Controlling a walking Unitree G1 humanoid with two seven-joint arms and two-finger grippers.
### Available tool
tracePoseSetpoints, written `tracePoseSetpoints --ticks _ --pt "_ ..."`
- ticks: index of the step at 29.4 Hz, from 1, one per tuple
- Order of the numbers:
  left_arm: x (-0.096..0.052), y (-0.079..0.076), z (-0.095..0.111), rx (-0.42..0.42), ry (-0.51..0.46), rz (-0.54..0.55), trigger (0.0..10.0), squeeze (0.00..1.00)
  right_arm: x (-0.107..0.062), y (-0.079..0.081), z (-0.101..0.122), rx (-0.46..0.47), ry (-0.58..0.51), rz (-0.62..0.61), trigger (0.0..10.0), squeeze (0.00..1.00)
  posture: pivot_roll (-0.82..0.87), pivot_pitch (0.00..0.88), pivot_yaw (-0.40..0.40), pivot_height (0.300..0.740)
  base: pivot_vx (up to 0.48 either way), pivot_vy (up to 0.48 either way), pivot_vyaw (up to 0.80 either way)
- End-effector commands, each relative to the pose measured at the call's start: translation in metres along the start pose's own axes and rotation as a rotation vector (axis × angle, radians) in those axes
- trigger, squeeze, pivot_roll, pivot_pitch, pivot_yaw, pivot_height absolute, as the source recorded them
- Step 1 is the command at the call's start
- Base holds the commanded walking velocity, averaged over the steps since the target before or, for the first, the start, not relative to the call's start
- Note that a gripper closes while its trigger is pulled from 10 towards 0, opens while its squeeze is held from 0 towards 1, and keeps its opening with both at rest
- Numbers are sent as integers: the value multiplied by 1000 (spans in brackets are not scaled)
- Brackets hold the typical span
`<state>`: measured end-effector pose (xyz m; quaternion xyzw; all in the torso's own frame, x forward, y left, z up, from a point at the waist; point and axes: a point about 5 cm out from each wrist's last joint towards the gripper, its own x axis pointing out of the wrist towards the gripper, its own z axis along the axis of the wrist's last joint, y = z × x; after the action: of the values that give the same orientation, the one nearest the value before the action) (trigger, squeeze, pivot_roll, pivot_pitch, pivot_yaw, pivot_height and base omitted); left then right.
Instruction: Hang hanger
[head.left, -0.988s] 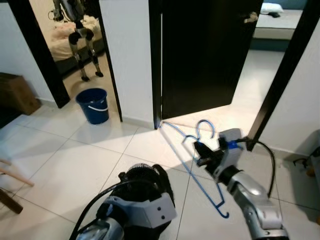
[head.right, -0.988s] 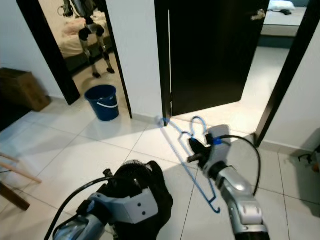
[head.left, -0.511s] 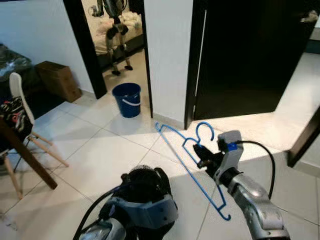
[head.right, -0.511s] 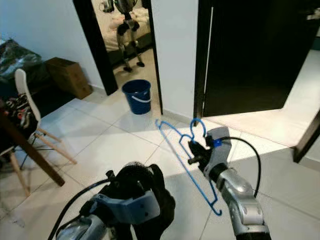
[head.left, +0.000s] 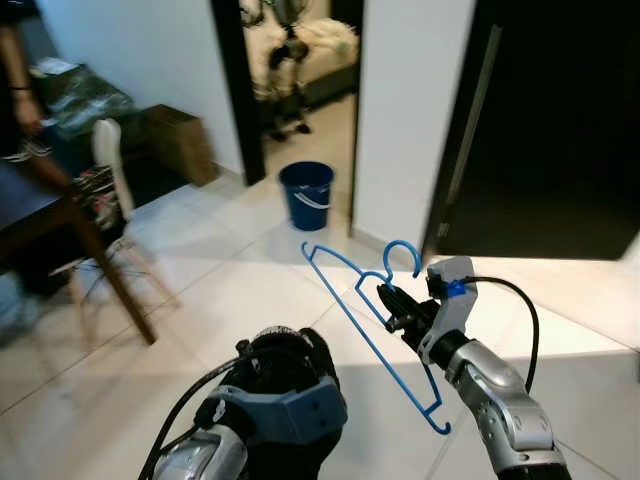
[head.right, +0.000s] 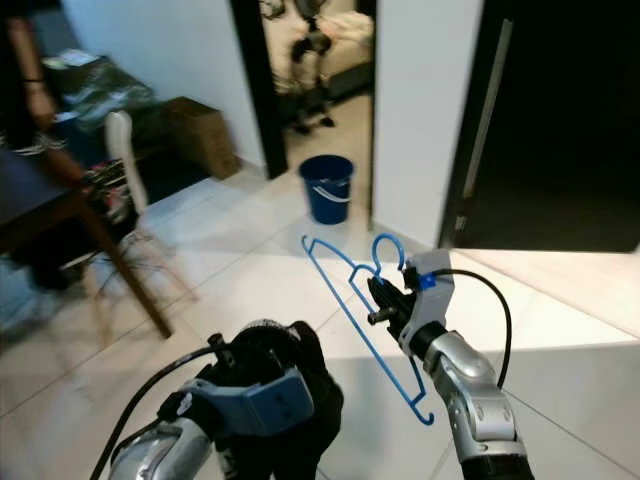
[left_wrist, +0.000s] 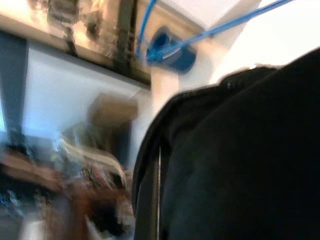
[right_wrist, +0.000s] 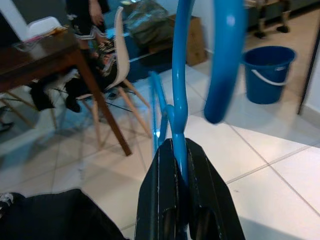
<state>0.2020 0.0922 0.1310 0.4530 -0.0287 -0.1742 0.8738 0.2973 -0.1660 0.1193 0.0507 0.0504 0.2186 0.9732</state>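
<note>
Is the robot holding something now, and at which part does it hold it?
Yes. The right gripper is shut on the blue hanger, clamping its neck just below the hook. The left gripper is wrapped in black cloth.

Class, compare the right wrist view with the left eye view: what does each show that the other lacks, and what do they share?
Right wrist view alone: a close look at the right gripper, its jaws shut on the hanger just below the hook. Left eye view alone: the left gripper low in front, the whole hanger outline, and a dark doorway. Both share: the blue bucket, white chair, wooden table and tiled floor.
</note>
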Motion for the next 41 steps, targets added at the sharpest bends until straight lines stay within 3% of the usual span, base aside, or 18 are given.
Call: tracePoseSetpoints --ticks 1,2,4,7,8,10,11,12,21,23,28,41 --pt "3 24 -6 -219 58 88 10000 0 2 0 1 4 -12 -3 10000 0 31 0 25 731 0 0 613" --pt "5 32 -10 -388 85 116 10000 0 3 -1 2 10 -19 -7 10000 0 40 0 22 731 0 0 606" --pt "5 32 -10 -388 85 116 10000 0 3 -1 2 10 -19 -7 10000 0 40 0 22 731 0 0 606" --pt "16 38 -48 -735 169 193 10000 0 1 -7 6 -13 -27 -34 10000 0 13 0 29 731 0 0 604" --pt "16 38 -48 -735 169 193 10000 0 1 -7 6 -13 -27 -34 10000 0 13 0 29 731 0 0 606" --pt "18 36 -69 -936 226 235 10000 0 -6 -12 5 -25 -14 -62 10000 0 12 0 29 731 0 0 603" --pt "18 36 -69 -936 226 235 10000 0 -6 -12 5 -25 -14 -62 10000 0 12 0 29 731 0 0 600" --pt "17 33 -73 -1008 220 226 10000 0 -11 -15 1 -25 -1 -73 10000 0 11 0 25 731 0 0 606" --pt "27 27 -70 -953 169 167 10000 0 -23 -17 -5 -18 18 -84 10000 0 -18 0 29 731 0 0 600" --pt "33 31 -66 -1001 129 175 10000 0 -26 -20 -6 -19 28 -103 10000 0 -43 0 29 731 240 0 0" --pt "34 36 -71 -1070 136 214 10000 0 -31 -26 -7 -1 32 -118 10000 0 -30 0 24 731 480 0 0" --pt "33 47 -80 -1100 85 246 10000 0 -27 -24 -9 37 34 -105 10000 0 5 0 31 731 480 0 0"
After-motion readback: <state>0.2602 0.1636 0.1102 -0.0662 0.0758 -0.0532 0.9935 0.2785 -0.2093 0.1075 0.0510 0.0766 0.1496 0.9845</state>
